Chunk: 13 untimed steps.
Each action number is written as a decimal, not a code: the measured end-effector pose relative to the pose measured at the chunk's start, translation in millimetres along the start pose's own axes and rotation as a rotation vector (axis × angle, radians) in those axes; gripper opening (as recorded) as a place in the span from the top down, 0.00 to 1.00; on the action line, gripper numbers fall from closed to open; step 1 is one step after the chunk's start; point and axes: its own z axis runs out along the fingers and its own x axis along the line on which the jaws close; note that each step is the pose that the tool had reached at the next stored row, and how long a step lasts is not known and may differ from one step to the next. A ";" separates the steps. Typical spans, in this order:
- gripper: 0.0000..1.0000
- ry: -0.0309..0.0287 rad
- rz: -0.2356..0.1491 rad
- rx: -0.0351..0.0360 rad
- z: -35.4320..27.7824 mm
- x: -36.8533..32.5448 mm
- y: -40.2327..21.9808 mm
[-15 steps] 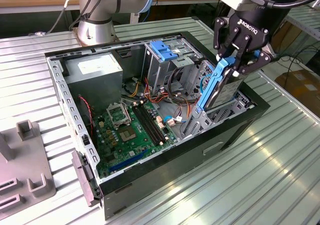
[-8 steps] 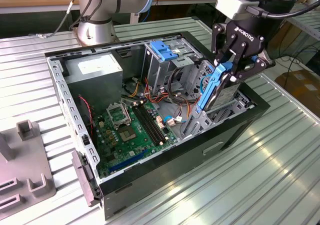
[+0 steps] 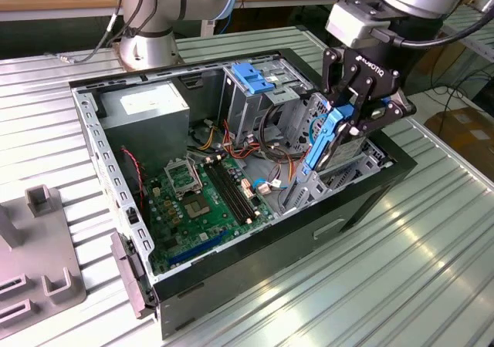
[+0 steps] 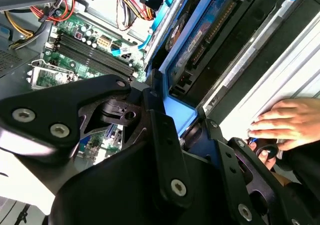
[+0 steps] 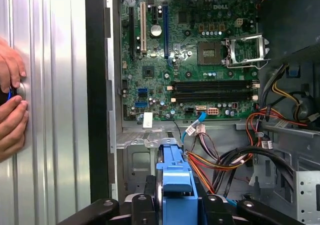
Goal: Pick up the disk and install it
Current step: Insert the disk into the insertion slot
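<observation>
I work over a ribbed metal table in a workshop, with a wooden bench behind my arm's base and a cardboard box on the floor at the exterior view's right. An open computer case lies on its side on the table, and a grey fixture sits well apart from it at the exterior view's left.

Inside the case lie the green motherboard, the grey power-supply box, a metal drive cage with a blue latch and a tangle of red, yellow and orange cables. A person's hands rest on the table just outside the case wall.

My gripper is clamped on the disk by its blue rails. I hold it on edge and tilted, over the case's corner beside the drive cage. Its lower end dips inside the case; whether it touches metal there I cannot tell.
</observation>
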 end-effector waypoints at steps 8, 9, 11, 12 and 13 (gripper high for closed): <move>0.63 -0.0003 0.000 0.0000 19.6 -0.2 -0.3; 0.63 -0.0001 0.000 0.0000 21.3 -0.2 -0.3; 0.63 0.0001 0.000 0.0000 24.2 -0.3 -0.4; 0.62 0.0000 0.000 0.0000 24.6 -0.3 -0.4; 0.50 -0.0001 0.000 0.0000 24.7 -0.3 -0.4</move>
